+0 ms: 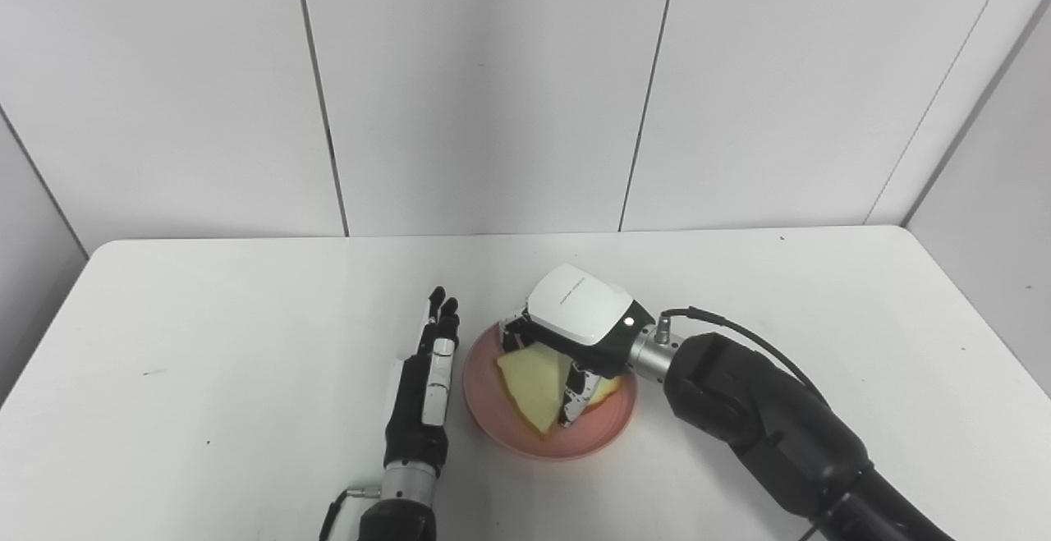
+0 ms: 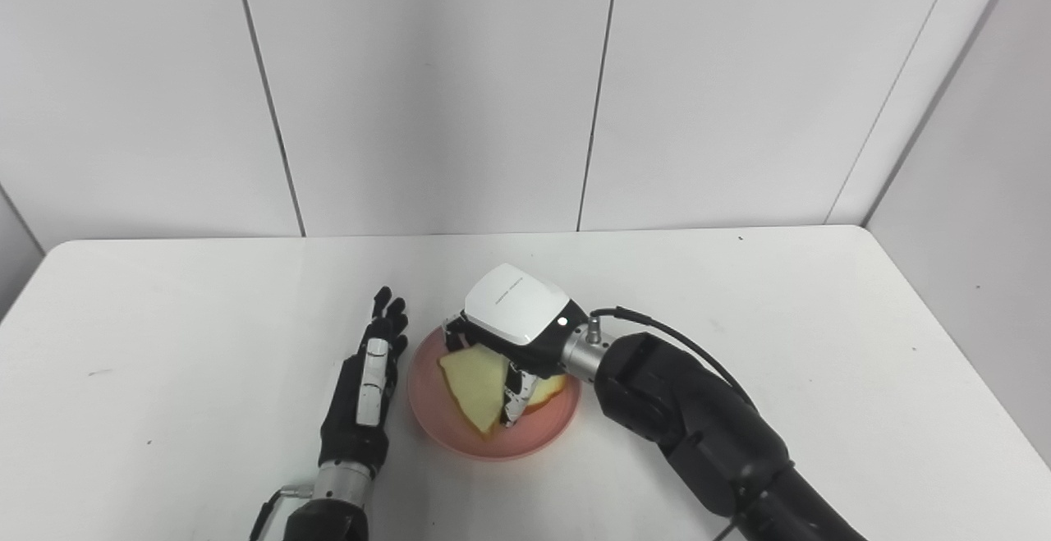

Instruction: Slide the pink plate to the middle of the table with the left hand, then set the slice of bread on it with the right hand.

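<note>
The pink plate [image 1: 603, 430] sits near the middle of the white table [image 1: 205, 319]. My right hand [image 1: 575, 315] reaches over the plate from the right and is shut on the slice of bread [image 1: 530, 377], pale yellow with a crust, held tilted just over or on the plate. My left hand [image 1: 427, 377] lies on the table just left of the plate, fingers straight and pointing away, open and empty, close beside the plate's rim. In the right eye view the bread [image 2: 475, 377] and plate [image 2: 427, 405] show the same.
The table's back edge meets grey wall panels [image 1: 493, 89]. My right forearm [image 1: 764, 418] crosses the table's right front part.
</note>
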Controlling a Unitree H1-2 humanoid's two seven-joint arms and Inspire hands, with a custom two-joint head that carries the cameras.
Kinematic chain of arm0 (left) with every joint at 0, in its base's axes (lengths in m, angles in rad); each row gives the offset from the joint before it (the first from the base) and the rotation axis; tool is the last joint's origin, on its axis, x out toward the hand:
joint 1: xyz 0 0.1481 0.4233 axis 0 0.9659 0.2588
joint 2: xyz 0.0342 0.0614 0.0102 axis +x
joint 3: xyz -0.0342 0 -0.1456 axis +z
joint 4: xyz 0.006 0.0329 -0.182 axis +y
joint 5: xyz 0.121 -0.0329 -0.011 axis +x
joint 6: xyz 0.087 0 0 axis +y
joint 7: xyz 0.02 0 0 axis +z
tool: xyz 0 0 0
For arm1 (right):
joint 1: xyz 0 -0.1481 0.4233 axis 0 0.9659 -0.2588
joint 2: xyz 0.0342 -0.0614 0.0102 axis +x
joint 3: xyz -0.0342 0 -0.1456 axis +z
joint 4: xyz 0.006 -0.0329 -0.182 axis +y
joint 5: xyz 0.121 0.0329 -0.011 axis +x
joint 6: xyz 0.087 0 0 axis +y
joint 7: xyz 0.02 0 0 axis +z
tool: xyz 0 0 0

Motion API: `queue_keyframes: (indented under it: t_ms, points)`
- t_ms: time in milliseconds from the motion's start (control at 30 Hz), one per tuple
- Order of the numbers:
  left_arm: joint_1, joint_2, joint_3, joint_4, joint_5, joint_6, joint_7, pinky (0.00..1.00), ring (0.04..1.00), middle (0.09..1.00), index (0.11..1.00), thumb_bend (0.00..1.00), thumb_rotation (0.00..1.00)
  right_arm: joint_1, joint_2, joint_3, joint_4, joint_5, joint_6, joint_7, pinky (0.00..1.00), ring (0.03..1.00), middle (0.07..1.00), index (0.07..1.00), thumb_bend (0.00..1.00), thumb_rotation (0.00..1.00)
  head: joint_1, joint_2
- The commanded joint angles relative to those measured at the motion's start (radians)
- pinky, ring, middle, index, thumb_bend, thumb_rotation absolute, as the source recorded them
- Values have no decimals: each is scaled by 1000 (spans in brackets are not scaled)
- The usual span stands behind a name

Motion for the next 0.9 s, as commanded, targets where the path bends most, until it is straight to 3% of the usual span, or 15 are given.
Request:
queue_keyframes:
  t_ms: [0,67,167,300,367,433,500,733,867]
  points:
    - [23,-44,-3,-8,-1,18,1,1000,993,990,985,696,1000,-24,-14,-4,-16,-5,-30,-29,507,588,628,500,519,128,0,0]
    - [24,-42,-4,-10,-1,19,-1,1000,993,991,986,698,1000,-21,-18,-6,-27,2,-32,-25,533,617,675,498,517,158,-2,3]
    - [24,-41,-3,-11,-7,17,-5,997,989,992,986,697,1000,-16,-28,-22,-54,36,-26,-3,566,640,697,659,695,378,-4,3]
    - [23,-40,-1,-14,-14,19,-10,999,984,991,984,691,1000,-6,-39,-40,-75,89,-28,25,607,650,700,727,777,514,-5,3]
    - [23,-40,0,-17,-15,25,-10,1000,984,990,983,692,1000,1,-46,-48,-76,124,-41,31,607,651,701,731,781,495,-5,3]
    - [20,-41,2,-12,-19,22,-12,1000,985,989,985,682,1000,14,-51,-60,-74,158,-50,28,612,660,702,729,788,383,-2,-1]
    - [21,-42,4,-15,-23,26,-14,1000,983,988,985,676,1000,37,-53,-77,-77,183,-56,14,612,661,702,731,791,366,-6,-2]
    - [18,-44,17,-19,-61,29,-26,1000,1000,991,985,707,1000,117,-57,-153,-167,235,-25,23,715,747,787,815,777,430,-11,-7]
    - [15,-36,21,-20,-72,43,-35,1000,1000,997,990,749,1000,139,-52,-198,-216,248,-1,35,740,767,807,836,777,390,-13,-6]
